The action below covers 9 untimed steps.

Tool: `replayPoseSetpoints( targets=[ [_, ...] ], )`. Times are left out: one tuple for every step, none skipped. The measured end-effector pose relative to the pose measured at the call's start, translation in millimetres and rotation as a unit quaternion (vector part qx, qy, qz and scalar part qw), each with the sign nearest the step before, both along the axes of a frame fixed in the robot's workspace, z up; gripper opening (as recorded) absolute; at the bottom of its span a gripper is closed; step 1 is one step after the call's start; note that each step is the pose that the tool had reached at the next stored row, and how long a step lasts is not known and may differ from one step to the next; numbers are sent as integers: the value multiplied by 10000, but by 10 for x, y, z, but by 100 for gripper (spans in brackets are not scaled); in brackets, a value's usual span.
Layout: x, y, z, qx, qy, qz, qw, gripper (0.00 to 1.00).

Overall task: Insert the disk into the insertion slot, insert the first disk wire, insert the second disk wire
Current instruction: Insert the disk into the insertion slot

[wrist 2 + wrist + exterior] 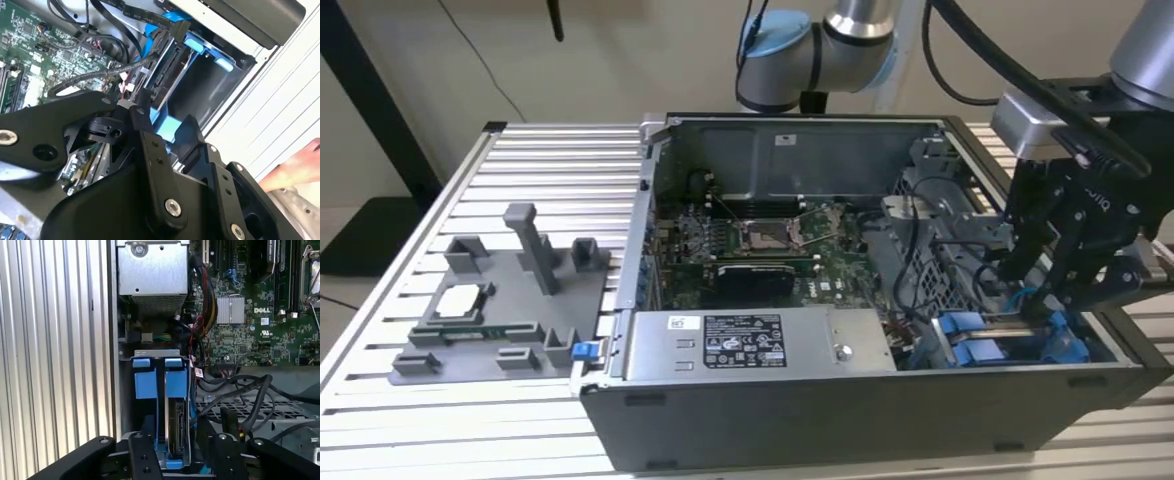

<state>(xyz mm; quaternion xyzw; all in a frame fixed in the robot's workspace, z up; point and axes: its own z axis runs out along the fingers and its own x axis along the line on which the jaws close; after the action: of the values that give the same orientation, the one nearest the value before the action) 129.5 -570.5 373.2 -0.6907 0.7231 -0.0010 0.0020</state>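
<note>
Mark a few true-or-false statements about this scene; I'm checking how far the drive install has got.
1. The computer case is open, its circuit board exposed. True.
2. The tool hangs over the grey tray. False: it is over the drive bay at the exterior view's right.
3. The drive stands on edge inside the bay. True.
4. The power box lies out on the table. False: it sits inside the case.

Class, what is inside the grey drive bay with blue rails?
The disk stands on edge in the insertion slot, between blue rails; the space beside it looks empty. The gripper covers the bay's near end and the disk's end there.
</note>
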Motion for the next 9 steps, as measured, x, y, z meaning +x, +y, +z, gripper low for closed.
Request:
replayPoseSetpoints(
  targets=[
    [0, 0, 29, 0, 1, 0, 10000, 100],
    [0, 0, 49, 1, 2, 0, 10000, 100],
    [0, 1, 69, 1, 2, 0, 10000, 100],
    [0, 1, 97, 2, 2, 0, 10000, 100],
    [0, 1, 137, 1, 2, 0, 10000, 100],
    [0, 1, 176, 1, 2, 0, 10000, 100],
    [-1, 2, 214, 1, 2, 1, 10000, 100],
    [-6, 3, 245, 0, 2, 0, 10000, 100],
    [-11, 7, 264, 0, 2, -2, 10000, 100]
  ],
)
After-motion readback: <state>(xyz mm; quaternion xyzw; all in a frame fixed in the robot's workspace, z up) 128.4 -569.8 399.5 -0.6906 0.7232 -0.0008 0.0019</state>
